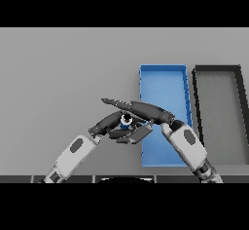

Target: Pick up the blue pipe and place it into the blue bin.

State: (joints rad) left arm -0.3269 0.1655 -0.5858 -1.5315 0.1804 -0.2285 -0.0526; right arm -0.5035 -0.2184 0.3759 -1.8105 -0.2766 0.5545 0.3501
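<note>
Pipe point(126, 121) betw both hands (left point(108, 122), right point(146, 111)) nr bin point(163, 68)

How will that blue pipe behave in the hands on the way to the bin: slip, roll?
The blue pipe looks small and round, so it would probably roll if dropped on the table. It is likely rigid and light. With the left hand and right hand closing around it, only a bit shows; slipping seems possible beside the blue bin.
</note>
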